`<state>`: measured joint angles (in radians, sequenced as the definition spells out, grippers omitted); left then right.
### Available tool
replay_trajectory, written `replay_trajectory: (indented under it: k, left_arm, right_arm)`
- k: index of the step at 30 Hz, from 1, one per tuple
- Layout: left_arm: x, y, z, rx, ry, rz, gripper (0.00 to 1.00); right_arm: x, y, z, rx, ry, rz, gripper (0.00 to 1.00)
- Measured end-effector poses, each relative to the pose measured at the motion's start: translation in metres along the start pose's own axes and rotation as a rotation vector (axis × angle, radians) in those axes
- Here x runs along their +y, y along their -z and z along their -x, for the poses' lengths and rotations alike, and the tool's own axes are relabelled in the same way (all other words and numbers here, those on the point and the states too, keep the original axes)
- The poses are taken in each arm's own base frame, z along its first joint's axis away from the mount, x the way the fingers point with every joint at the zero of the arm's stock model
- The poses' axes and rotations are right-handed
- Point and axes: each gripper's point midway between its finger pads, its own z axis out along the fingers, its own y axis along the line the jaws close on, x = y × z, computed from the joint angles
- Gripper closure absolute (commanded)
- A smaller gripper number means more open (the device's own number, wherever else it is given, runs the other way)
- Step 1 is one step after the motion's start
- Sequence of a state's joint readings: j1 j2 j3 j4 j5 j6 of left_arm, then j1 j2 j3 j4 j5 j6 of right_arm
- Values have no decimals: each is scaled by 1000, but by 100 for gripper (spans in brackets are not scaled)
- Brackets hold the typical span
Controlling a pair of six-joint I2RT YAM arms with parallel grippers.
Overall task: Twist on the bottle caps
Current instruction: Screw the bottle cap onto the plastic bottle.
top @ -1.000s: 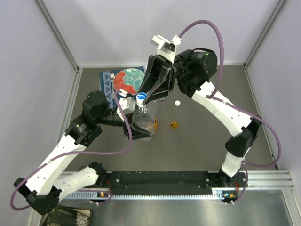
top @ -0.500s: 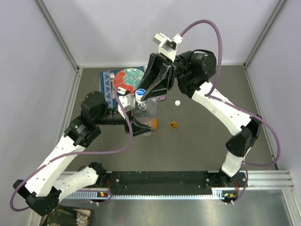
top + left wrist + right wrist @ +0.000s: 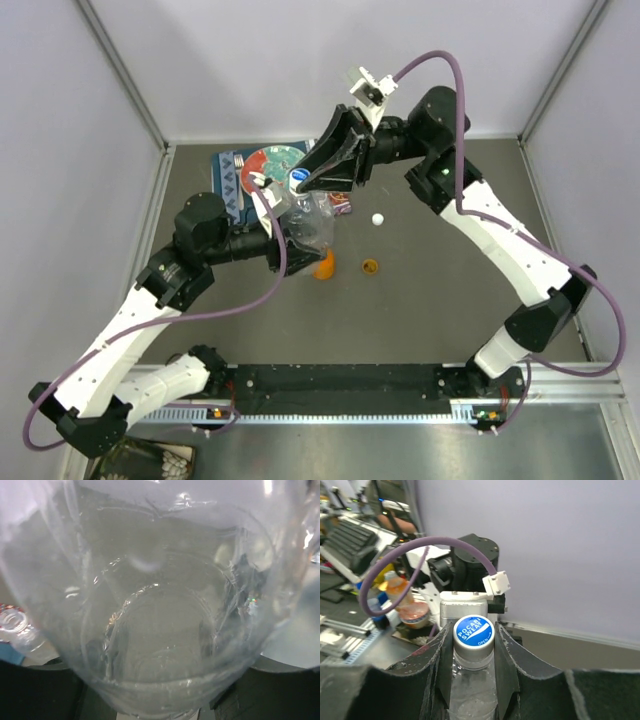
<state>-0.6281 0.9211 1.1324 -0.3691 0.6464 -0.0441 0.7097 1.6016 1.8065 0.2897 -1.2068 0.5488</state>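
A clear bottle (image 3: pixel 308 222) is held in the air, tilted, with my left gripper (image 3: pixel 290 240) shut around its body. In the left wrist view the bottle (image 3: pixel 165 630) fills the frame, with the fingers showing at the bottom corners. A white cap with a blue printed top (image 3: pixel 473 630) sits on the bottle's neck. My right gripper (image 3: pixel 472 634) is shut on the cap, one finger pressing each side. From above, the cap's blue top shows between the right gripper's fingers. The squat orange bottle (image 3: pixel 325 265) stands just below the held bottle. A loose white cap (image 3: pixel 378 218) and an orange cap (image 3: pixel 371 266) lie to the right.
A red-and-teal patterned plate (image 3: pixel 262 168) lies on a dark mat at the back left, just behind the grippers. Another clear bottle's open mouth (image 3: pixel 12 621) shows at the left edge of the left wrist view. Metal frame rails border the table.
Both grippers have carried the clear bottle toward the back of the table and tilted it. The right arm has swung up and to the right. The orange bottle now shows more.
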Motion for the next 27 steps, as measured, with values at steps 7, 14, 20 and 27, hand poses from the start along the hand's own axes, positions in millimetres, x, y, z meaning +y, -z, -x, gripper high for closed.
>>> replay_trajectory:
  k: [7, 14, 20, 27]
  left_arm:
    - [22, -1, -5, 21, -19, 109, 81]
    - [39, 2, -8, 51, -8, 200, 81]
    - [53, 7, -3, 42, -10, 279, 80]
    - [76, 16, -2, 46, -17, 414, 77]
  right_arm:
    - [-14, 7, -7, 42, 61, -126, 100]
    - [-31, 4, -12, 31, 59, -226, 100]
    - [-44, -1, -8, -16, 53, -347, 100]
    - [-65, -5, -6, -84, 7, -589, 100]
